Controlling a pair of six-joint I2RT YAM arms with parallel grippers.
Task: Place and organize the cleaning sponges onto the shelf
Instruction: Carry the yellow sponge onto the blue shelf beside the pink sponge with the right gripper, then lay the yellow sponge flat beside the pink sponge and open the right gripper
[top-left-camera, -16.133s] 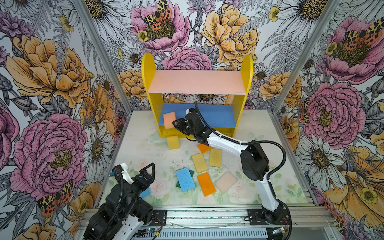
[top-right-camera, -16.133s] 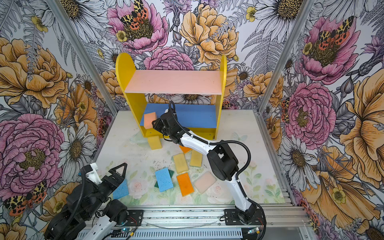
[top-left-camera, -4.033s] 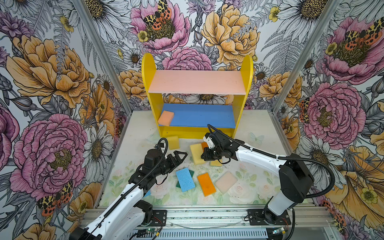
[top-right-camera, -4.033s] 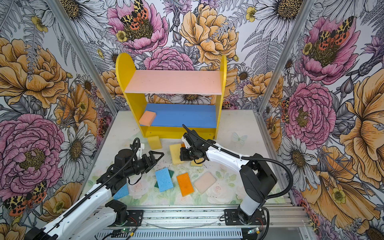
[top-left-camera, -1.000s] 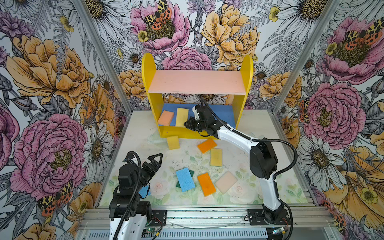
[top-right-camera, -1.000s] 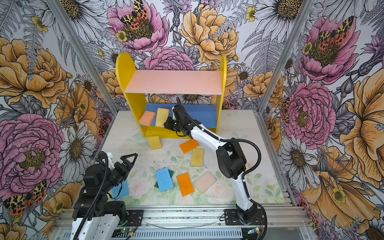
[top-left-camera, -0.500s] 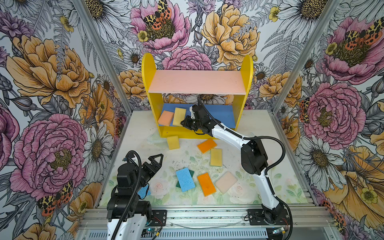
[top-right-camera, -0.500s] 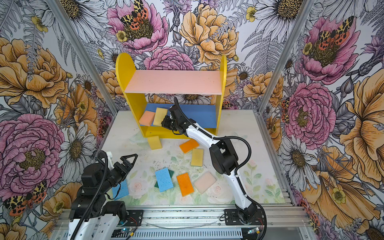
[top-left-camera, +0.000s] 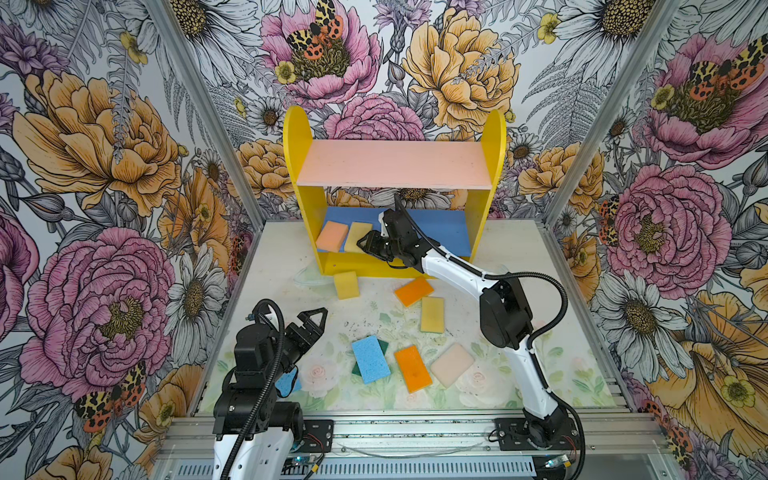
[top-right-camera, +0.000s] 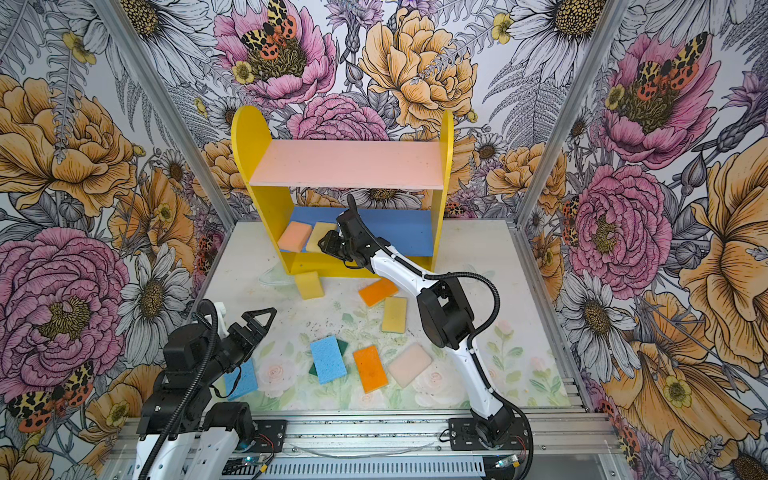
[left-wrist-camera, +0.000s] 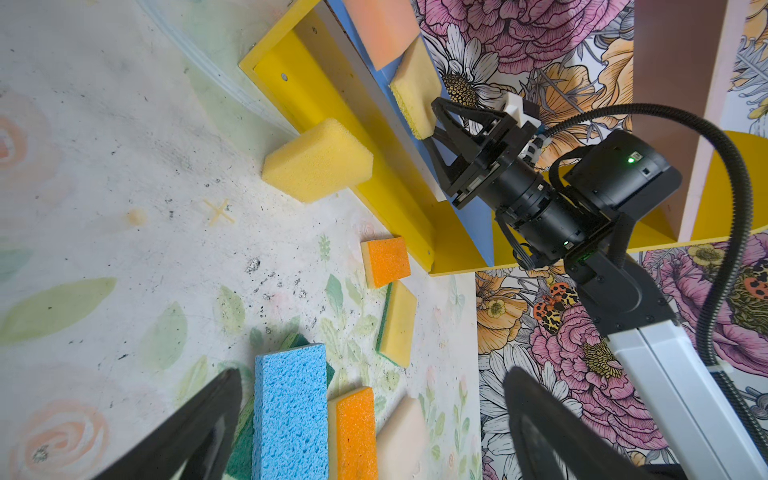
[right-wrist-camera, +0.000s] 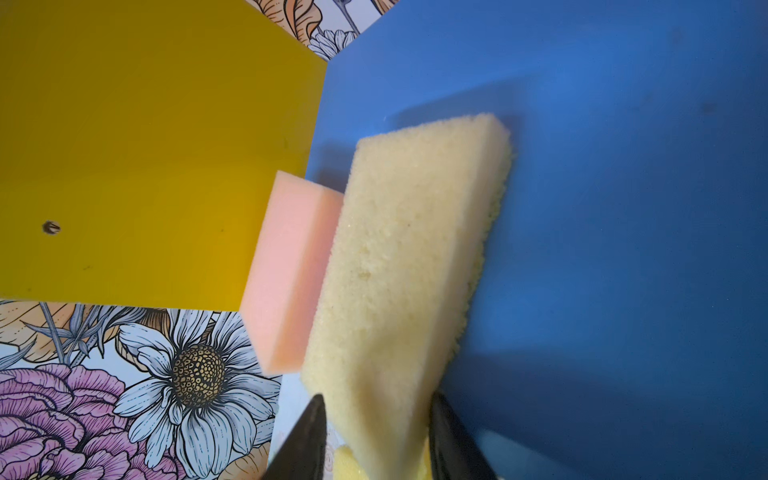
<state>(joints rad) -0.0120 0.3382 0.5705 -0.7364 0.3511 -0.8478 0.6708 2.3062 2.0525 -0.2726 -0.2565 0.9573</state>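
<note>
Upper centre in both top views stands the shelf (top-left-camera: 297, 137), with round-topped yellow sides. At the left end of its blue lower board (top-left-camera: 449, 239) lie a smooth peach-pink sponge (top-left-camera: 331, 236) and, against it, a coarse-pored pale yellow sponge (top-left-camera: 358, 235) with a rougher yellow layer on one face. The right gripper (right-wrist-camera: 376, 432) flanks this sponge's near end, but whether it presses it cannot be told. The left gripper (top-left-camera: 311, 322), lower left, is spread wide and empty near the loose sponges (top-left-camera: 371, 359) on the table (top-left-camera: 540, 332).
</note>
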